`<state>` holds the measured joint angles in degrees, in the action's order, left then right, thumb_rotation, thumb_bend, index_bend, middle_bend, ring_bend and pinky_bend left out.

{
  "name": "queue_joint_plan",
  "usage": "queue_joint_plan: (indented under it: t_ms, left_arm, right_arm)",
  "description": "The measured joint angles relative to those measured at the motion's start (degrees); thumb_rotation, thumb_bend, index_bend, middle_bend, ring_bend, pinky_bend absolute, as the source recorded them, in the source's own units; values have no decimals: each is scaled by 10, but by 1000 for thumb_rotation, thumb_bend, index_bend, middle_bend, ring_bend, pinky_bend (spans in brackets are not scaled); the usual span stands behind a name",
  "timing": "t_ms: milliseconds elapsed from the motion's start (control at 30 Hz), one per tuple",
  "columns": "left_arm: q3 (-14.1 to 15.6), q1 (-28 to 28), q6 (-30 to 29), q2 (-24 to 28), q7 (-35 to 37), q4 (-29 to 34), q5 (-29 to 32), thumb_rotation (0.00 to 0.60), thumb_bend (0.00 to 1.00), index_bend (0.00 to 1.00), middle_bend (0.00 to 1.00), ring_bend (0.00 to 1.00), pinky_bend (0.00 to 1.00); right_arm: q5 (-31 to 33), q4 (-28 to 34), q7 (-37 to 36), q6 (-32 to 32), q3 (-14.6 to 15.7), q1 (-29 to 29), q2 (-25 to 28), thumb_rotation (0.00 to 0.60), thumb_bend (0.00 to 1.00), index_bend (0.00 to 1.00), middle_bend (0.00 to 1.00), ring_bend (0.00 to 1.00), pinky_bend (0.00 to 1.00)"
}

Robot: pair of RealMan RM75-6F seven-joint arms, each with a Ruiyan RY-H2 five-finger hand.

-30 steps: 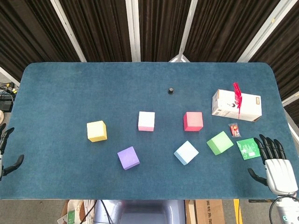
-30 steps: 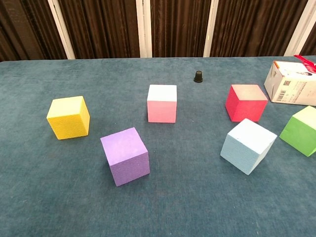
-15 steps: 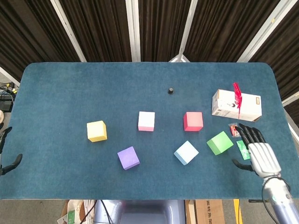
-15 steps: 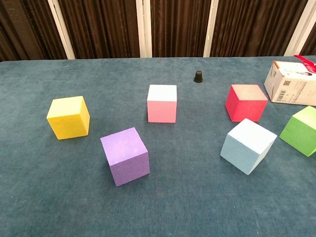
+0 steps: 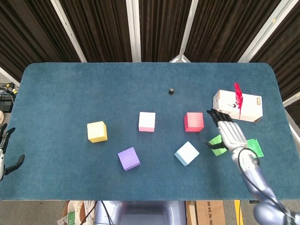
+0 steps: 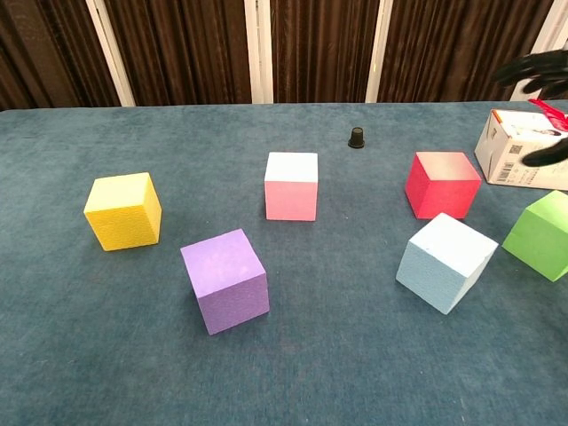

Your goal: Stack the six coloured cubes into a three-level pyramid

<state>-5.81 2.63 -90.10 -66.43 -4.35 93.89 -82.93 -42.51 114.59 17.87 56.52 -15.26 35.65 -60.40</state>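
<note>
On the blue table (image 5: 70, 93), six cubes lay apart, unstacked: yellow cube (image 5: 97, 131), pink cube (image 5: 146, 122), red cube (image 5: 193, 122), purple cube (image 5: 128, 158), pale-blue cube (image 5: 186, 153), green cube (image 6: 542, 234). Right hand (image 5: 226, 131) hovered over the green one, fingers spread, holding nothing; left hand (image 5: 4, 152) sat at table's left edge, fingers apart w/ nothing in them.

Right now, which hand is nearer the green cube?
Right. The right hand hovers open directly over the green cube; the left hand sits at the table's far left edge.
</note>
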Motion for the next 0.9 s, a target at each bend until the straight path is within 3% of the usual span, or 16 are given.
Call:
queue_joint_plan:
  t_ms: [167, 267, 567, 900]
  left_arm:
    - [-3, -2, -6, 3, 8, 1, 1, 600, 363, 117, 0, 0, 0]
    - [-6, -3, -8, 4, 12, 0, 4, 600, 363, 117, 0, 0, 0]
    - [-12, -1, -6, 3, 12, -2, 15, 600, 363, 117, 0, 0, 0]
    - [-13, 0, -4, -2, 3, -4, 18, 600, 363, 117, 0, 0, 0]
  right_arm:
    - [107, -49, 68, -5, -4, 79, -67, 600, 241, 59, 16, 0, 0]
    - [135, -89, 79, -10, -3, 100, -98, 600, 242, 60, 21, 0, 0]
    - [134, -171, 75, -34, 12, 126, -150, 600, 242, 84, 46, 0, 0]
    - [144, -201, 98, -36, 30, 146, -155, 600, 242, 149, 78, 0, 0]
